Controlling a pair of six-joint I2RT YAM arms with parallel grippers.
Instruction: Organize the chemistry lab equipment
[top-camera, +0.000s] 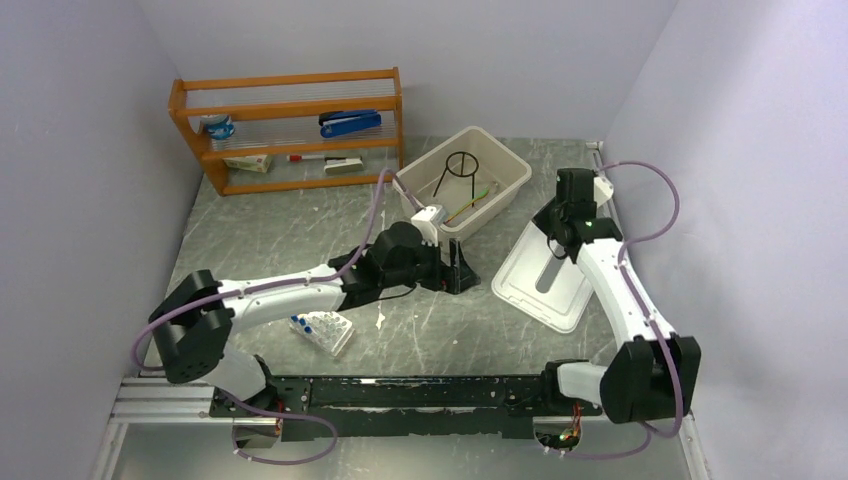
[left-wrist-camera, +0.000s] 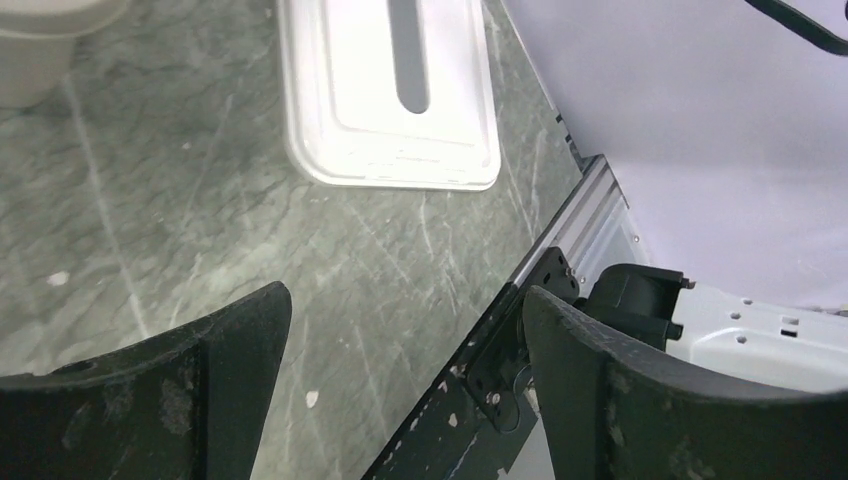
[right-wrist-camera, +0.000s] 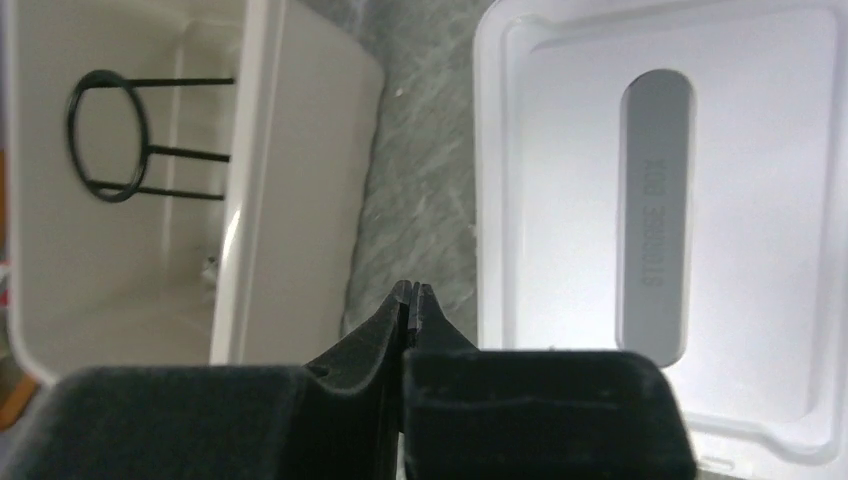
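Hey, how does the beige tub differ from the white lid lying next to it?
The tub is deep and open-topped; the lid is a shallow flat panel. The tub is beige, the lid whiter with a grey strip down its middle. The tub holds a black wire tripod; the lid carries nothing. Both are rounded rectangles resting on the table.

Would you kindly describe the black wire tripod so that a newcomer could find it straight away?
At the back of the table, right of the wooden shelf, stands an open beige bin. Inside it is the tripod: thin black wire, a ring with straight legs. Beside it lies a slim yellow-green stick, with no ring.
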